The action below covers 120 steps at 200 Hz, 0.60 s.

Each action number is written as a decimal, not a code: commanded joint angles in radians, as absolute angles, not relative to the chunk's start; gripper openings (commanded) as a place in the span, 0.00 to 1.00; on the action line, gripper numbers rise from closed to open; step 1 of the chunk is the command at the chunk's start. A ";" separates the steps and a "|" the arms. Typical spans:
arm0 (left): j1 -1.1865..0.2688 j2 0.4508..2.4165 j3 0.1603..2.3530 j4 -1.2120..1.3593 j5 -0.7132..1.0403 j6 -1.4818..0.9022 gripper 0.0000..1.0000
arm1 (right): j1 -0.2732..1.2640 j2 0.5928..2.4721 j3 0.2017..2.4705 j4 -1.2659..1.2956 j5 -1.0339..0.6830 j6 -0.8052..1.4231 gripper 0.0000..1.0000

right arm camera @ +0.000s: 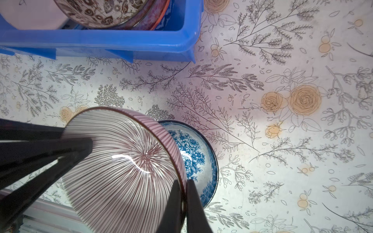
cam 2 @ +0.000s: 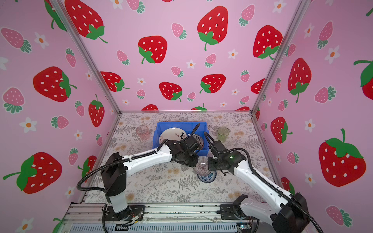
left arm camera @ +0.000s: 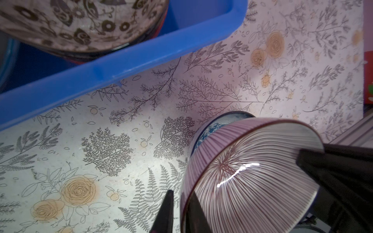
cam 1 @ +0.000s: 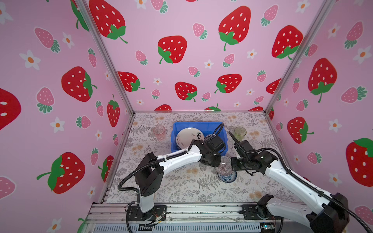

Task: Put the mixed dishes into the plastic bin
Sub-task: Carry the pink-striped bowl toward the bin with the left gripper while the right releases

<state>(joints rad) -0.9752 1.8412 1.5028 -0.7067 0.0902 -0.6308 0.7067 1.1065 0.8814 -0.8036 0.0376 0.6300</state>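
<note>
On the far left of the flowered tabletop (cam 1: 181, 191), a pink cup (cam 1: 159, 132) stands upright, outside the blue bin (cam 1: 198, 123) and just beside it. Next comes the bin itself, near the back of the table. A cream plate (cam 1: 185, 139) lies inside it, and a black-and-white bowl (left arm camera: 80, 24) sits stacked on other bowls at its right end. So part of the job is done.

In front of the bin's right corner, the left gripper (left arm camera: 181, 199) has its fingers either side of the purple bowl's (cam 1: 224, 165) rim. It appears to pinch the rim, though the close view leaves a sliver of doubt. The purple bowl hangs between both arms, outside the bin. It partly covers a blue-and-white bowl (cam 1: 229, 178) that sits on the table below it. Being round, the purple bowl has no long axis; its mouth is tipped to one side.

The right gripper (right arm camera: 182, 193) pinches the opposite rim, fingers pressed together on it. Furthest right, a green cup (cam 1: 240, 133) stands upright on the table.

Left to go: two bowls and two cups.
</note>
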 commanded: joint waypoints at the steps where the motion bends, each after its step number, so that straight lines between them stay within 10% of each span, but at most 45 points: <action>1: -0.976 1.861 1.544 -0.721 0.089 -0.622 0.13 | 0.703 1.111 0.920 -0.770 0.023 0.630 0.03; 120: -0.974 1.875 1.538 -0.716 0.111 -0.609 0.15 | 0.702 1.124 0.939 -0.763 0.016 0.630 0.03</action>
